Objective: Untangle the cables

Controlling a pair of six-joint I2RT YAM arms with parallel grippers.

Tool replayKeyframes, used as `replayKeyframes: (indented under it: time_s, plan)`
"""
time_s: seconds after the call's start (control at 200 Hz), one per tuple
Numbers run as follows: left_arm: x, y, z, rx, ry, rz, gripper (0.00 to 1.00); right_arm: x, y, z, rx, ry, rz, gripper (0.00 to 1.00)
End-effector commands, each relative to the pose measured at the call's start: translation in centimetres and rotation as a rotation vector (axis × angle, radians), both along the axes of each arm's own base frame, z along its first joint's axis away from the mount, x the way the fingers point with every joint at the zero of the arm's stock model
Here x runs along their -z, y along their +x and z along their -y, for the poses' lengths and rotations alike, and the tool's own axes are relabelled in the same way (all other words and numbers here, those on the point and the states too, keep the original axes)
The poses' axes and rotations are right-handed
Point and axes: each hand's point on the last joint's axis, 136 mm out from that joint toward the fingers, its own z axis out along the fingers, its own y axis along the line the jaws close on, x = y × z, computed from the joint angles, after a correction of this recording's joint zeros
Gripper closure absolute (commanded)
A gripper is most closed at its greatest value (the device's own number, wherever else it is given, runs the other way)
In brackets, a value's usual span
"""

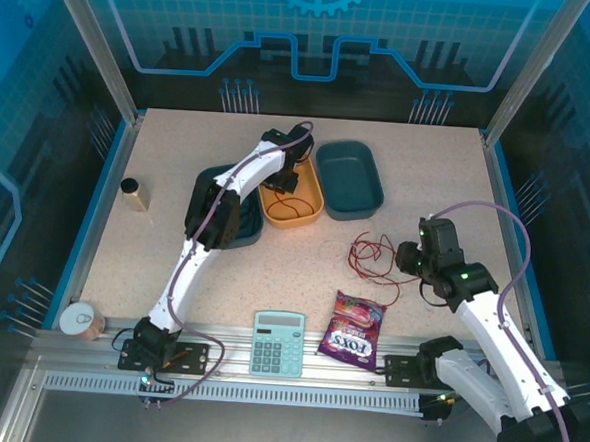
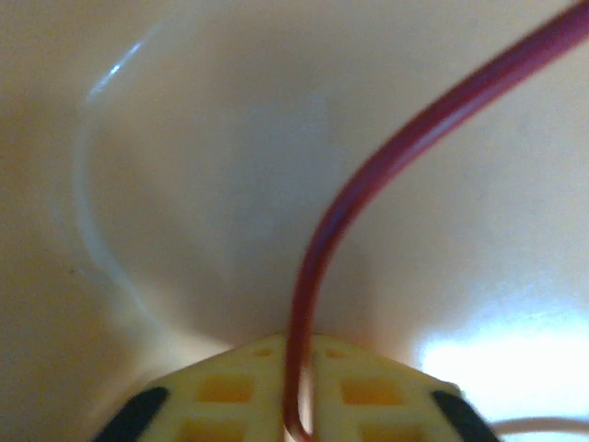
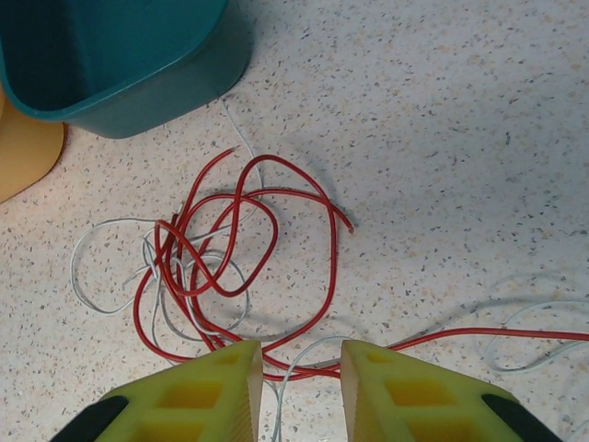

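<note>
One cable [image 2: 368, 175] in outstretched left gripper [image 2: 297, 354].

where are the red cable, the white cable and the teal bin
red cable [image 3: 332, 258], right wrist view, right-hand arc of its loops
white cable [image 3: 73, 269], right wrist view, leftmost loop
teal bin [image 3: 184, 83], right wrist view, outer wall

Top view bright, sharp. Left wrist: red cable [image 2: 301, 304] blurred, white glare lower right. Right wrist crisp.

Top overhead; wrist cams close, prob downward
</note>
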Motion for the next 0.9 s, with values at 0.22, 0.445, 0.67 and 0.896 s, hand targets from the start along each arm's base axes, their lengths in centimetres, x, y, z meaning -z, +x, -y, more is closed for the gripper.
replayKeyframes:
  time_s: [0.22,0.445,0.67,0.896]
  plan:
    - [-5.2,-0.3,1.2,0.005,-0.060,0.078,0.47,-0.3,1.6,-1.5,0.002,0.016,0.007,0.69]
    - [-8.8,-0.4,2.1,0.009,-0.131,0.149,0.34,0.2,2.3,-2.3,0.011,0.001,-0.006,0.69]
    - [-13.6,-1.1,3.2,0.012,-0.257,0.254,0.27,1.4,3.7,-3.5,0.028,-0.024,-0.027,0.67]
    - [-17.9,-4.2,2.5,0.004,-0.373,0.397,0.01,3.0,5.9,-3.0,0.071,-0.092,-0.064,0.65]
